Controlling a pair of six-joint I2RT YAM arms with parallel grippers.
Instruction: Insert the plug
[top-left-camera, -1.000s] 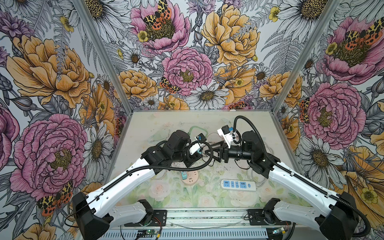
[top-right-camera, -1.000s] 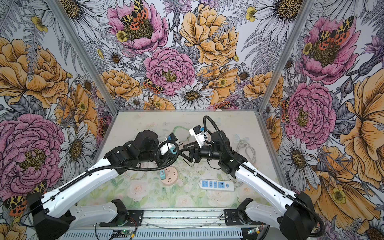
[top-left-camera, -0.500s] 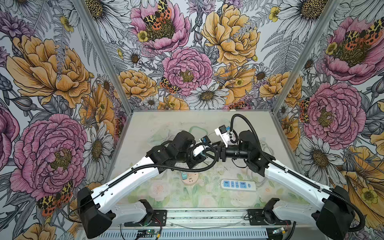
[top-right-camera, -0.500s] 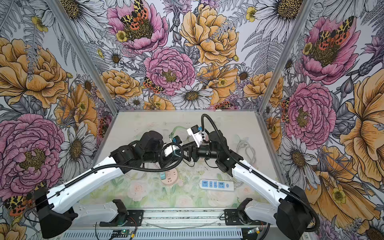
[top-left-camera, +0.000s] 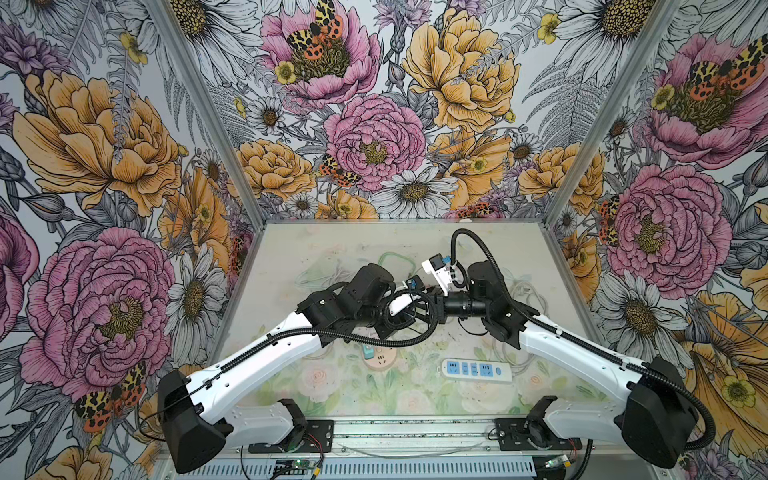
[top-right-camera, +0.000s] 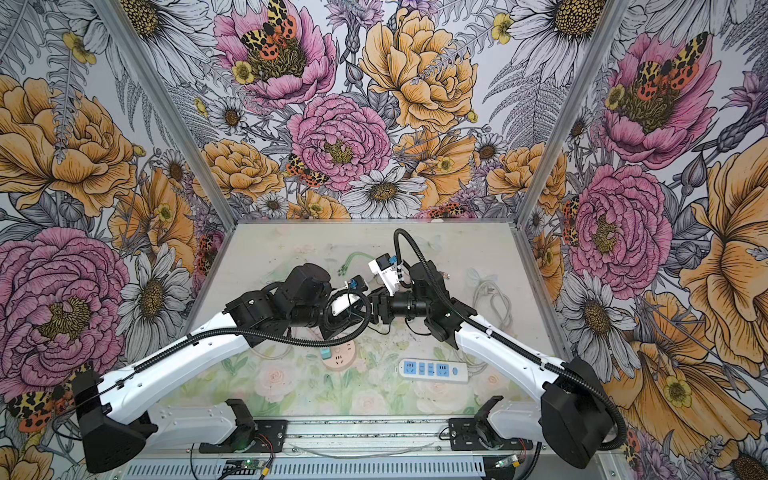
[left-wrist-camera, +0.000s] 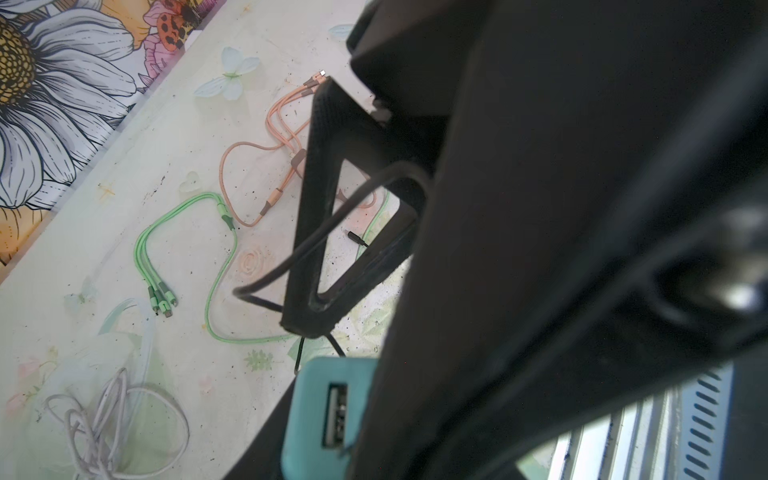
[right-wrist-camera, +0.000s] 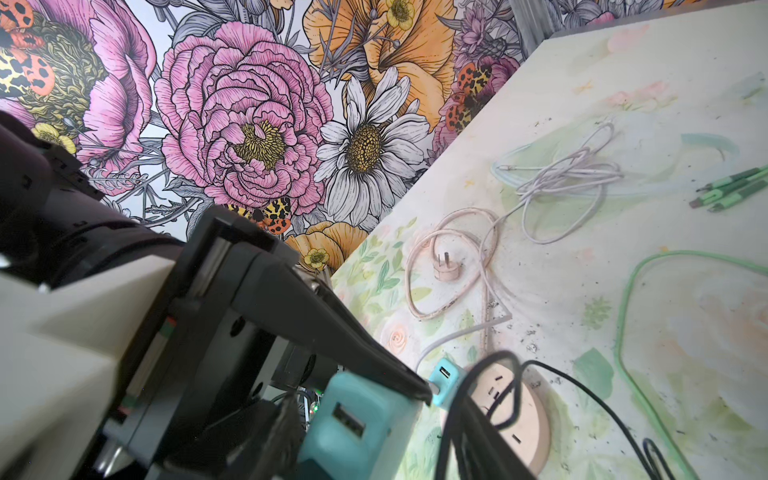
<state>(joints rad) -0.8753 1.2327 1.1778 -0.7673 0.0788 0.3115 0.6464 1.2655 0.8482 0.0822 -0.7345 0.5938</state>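
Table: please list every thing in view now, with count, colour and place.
power strip: one, white-blue, front right.
round socket: one, pink, front middle.
plugged charger: one, teal, in round socket.
held charger: one, teal, in left gripper.
green cable: one, multi-head, rear middle.
orange cable: one, multi-head, rear.
white cable: one, coiled, right side.
corded plug: one, pale pink, left side.
black cable: one, at the grippers.
left gripper: black, closed on held charger.
right gripper: black, grip unclear.

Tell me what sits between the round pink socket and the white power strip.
Nothing; both top views show bare mat between round pink socket and white power strip.
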